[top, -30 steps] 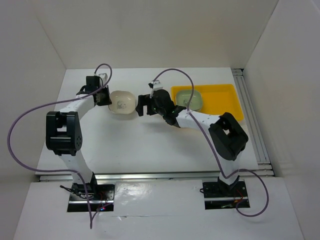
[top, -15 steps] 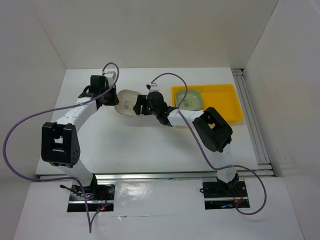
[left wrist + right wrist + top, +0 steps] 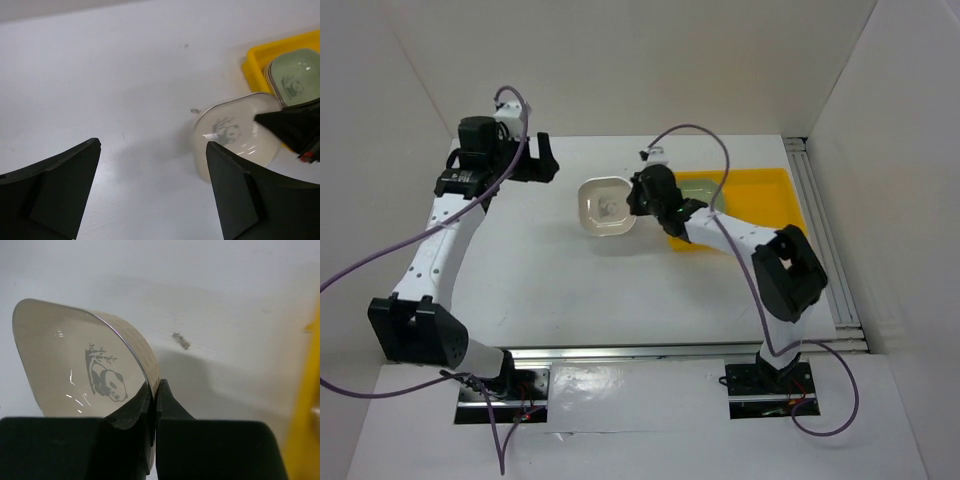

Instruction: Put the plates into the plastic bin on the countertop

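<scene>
Cream plate (image 3: 605,207), tilted at the centre of the top view, has its rim pinched by the right gripper (image 3: 638,200), just left of the yellow bin (image 3: 760,185); whether it touches the countertop (image 3: 550,280) is unclear. A green plate (image 3: 295,82) lies in the bin. The left gripper (image 3: 535,160), upper left, stands spread wide, well apart.

We see white walls (image 3: 620,60) closing in the back and both sides. An aluminium rail (image 3: 630,351) runs along the near edge, a second rail (image 3: 823,240) runs down the right side, and a glossy white panel (image 3: 640,420) sits just nearside of the first. Left wrist view picks up a small dark scuff (image 3: 194,110) and, farther out, a fainter speck (image 3: 184,46).
</scene>
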Available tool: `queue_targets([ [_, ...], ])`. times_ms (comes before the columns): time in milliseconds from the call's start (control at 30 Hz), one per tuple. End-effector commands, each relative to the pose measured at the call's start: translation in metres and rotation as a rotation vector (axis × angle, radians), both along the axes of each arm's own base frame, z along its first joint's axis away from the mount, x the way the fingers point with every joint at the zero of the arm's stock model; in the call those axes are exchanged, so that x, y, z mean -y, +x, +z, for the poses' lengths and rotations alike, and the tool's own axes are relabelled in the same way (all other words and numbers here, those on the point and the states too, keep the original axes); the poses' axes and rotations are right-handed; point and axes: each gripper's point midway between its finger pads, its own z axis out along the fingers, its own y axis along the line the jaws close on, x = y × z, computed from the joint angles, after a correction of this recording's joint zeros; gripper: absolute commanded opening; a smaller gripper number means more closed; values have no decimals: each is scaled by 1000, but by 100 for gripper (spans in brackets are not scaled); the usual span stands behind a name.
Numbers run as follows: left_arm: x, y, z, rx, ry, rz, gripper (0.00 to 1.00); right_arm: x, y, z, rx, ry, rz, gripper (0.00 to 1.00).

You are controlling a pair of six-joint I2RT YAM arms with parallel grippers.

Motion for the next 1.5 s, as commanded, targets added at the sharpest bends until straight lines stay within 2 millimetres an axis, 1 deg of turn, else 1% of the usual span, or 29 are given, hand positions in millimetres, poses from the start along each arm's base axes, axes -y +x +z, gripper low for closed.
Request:
queue_targets([
  [0,-14,-12,60,110,54,-7,100,73,19,75,115,-26,-86,0],
  [33,-19,-18,58,95,75,-9,100,103,27,87,138,-54,-112,0],
  [100,-25,-21,61,105,97,-9,100,124,25,84,109,-97,-66,0],
  [133,-28,-21,56,102,121,-10,100,149,31,89,132,-143,-71,0],
  [233,-30,-26,42,74,132,-24,100,178,39,92,159,-202,-41,0],
  [267,-32,-26,38,68,137,-29,100,201,46,81,128,-220,-65,0],
  [333,-27,-28,33,60,128,-62,100,226,59,72,97,-242,-67,0],
  [367,-26,-29,29,52,123,-70,100,222,62,71,95,-232,-49,0],
  [467,-21,-28,19,22,101,-90,100,245,78,64,69,-226,-83,0],
  [633,-23,-29,14,11,94,-90,100,259,95,56,49,-196,-131,0],
  [667,-26,-29,9,-2,94,-81,100,256,96,61,56,-179,-125,12],
  [700,-26,-29,9,-2,94,-81,100,256,100,62,59,-179,-125,44],
  [733,-26,-29,9,-2,94,-81,100,255,100,63,51,-168,-131,99],
  [800,-30,-30,5,-10,100,-77,100,250,99,78,74,-139,-119,100],
  [900,-30,-33,6,-10,101,-77,100,243,98,118,159,-100,-125,100],
  [933,-34,-33,6,-11,100,-68,100,231,91,146,216,-91,-109,100],
  [1000,-36,-37,18,16,108,-58,100,229,79,185,282,-89,-148,100],
  [1067,-43,-39,25,34,121,-29,100,219,63,206,311,-81,-152,100],
  [1100,-51,-40,28,42,137,5,100,223,54,206,299,-104,-190,100],
  [1133,-58,-43,36,61,149,32,100,219,37,222,320,-94,-199,100],
  [1167,-61,-45,39,67,152,58,100,221,28,223,319,-104,-216,100],
  [1200,-71,-46,42,74,170,100,100,226,18,208,273,-124,-246,100],
  [1233,-79,-50,44,73,176,125,100,225,8,206,264,-121,-249,100],
  [1267,-84,-56,51,94,184,149,100,225,-9,216,285,-114,-244,100],
  [1300,-86,-61,50,95,190,159,100,228,-21,197,236,-132,-255,100],
  [1333,-91,-67,52,102,191,175,100,228,-30,194,231,-137,-254,100],
  [1367,-95,-79,63,139,193,194,100,227,-48,203,254,-120,-249,100],
  [1433,-95,-92,60,147,197,203,100,235,-66,184,216,-151,-265,100],
  [1467,-97,-98,64,165,199,213,100,236,-80,193,235,-134,-266,100],
])
